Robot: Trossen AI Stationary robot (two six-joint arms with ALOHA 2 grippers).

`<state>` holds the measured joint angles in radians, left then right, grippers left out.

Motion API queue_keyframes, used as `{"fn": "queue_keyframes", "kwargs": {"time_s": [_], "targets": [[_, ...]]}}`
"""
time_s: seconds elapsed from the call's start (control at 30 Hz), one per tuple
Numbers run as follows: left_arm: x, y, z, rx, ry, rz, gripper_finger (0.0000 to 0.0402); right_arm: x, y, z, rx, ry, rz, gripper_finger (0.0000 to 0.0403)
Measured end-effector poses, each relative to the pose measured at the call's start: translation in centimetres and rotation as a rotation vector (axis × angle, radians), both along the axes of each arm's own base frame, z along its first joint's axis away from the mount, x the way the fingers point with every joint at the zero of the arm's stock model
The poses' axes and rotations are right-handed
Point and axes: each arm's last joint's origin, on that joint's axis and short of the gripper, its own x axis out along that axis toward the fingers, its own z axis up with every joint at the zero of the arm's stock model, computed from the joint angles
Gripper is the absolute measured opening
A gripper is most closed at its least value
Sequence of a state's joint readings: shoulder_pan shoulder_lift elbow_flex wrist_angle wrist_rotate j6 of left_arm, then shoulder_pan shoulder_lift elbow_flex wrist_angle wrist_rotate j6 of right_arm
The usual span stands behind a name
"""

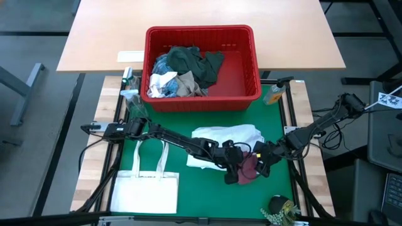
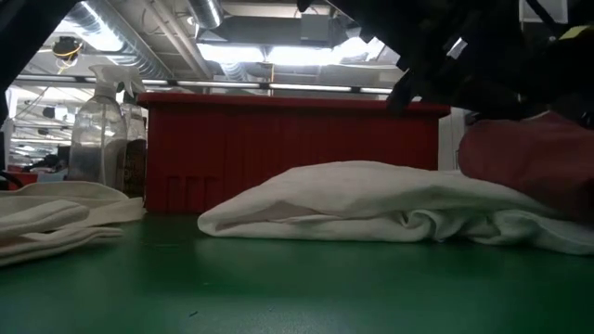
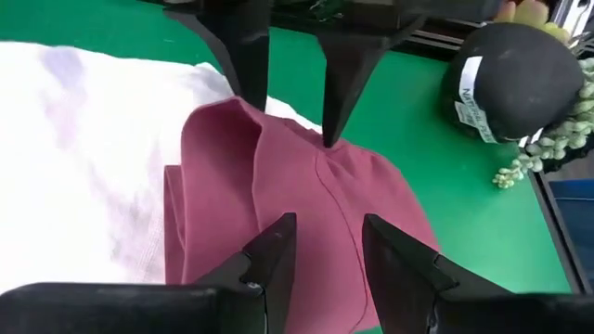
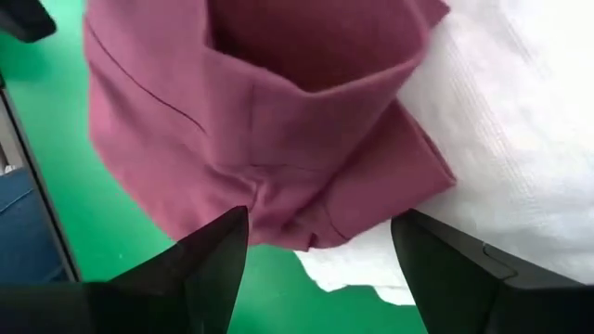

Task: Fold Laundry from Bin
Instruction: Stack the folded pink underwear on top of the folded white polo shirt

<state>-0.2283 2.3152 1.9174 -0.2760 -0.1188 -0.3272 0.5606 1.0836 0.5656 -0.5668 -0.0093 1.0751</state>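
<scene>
Both grippers are meeting over a maroon cloth (image 1: 250, 167) lying in the lower right of the high view, on the green mat (image 1: 207, 194). The cloth is sitting partly on a white garment (image 1: 227, 137) that is spreading across the mat's centre; the two are touching.

The left gripper (image 3: 323, 258) is hovering over the maroon cloth, its fingers standing partly apart with nothing between them. In the left wrist view the other arm's two dark fingers (image 3: 249, 56) are pointing down at the cloth's folded edge.

The right gripper (image 4: 320, 264) is standing wide apart, one finger on either side of the cloth's bunched edge; it is not closing on anything.

The red bin (image 1: 202, 68) is sitting in the upper centre of the high view, beyond the mat. Dark green, white and beige pieces (image 1: 182, 72) are heaping in its left half.

A white tote bag (image 1: 146, 188) is lying flat in the lower left. A spray bottle (image 2: 96, 139) is standing at the left of the low view, beside the bin.
</scene>
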Motion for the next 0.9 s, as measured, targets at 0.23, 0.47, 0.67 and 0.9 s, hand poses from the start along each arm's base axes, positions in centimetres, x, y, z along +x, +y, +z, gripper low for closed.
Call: {"fn": "queue_keyframes", "kwargs": {"time_s": [0.23, 0.47, 0.67, 0.9], "targets": [[0.2, 0.0, -1.4, 0.008, 0.033, 0.003, 0.0121, -0.4, -0.3, -1.2, 0.013, 0.036, -0.113, 0.0264], [0.4, -0.1, -2.3, 0.012, 0.045, 0.002, 0.0121, 0.3, 0.2, -1.0, 0.095, -0.055, -0.115, 0.0264], [0.4, -0.1, -2.5, 0.014, 0.052, 0.002, 0.0121, 0.6, 0.3, -0.8, 0.106, -0.093, -0.122, 0.0264], [0.4, -0.1, -2.5, 0.013, 0.052, 0.002, 0.0121, 1.1, 0.4, -1.2, 0.066, -0.120, -0.152, 0.0264]]}}
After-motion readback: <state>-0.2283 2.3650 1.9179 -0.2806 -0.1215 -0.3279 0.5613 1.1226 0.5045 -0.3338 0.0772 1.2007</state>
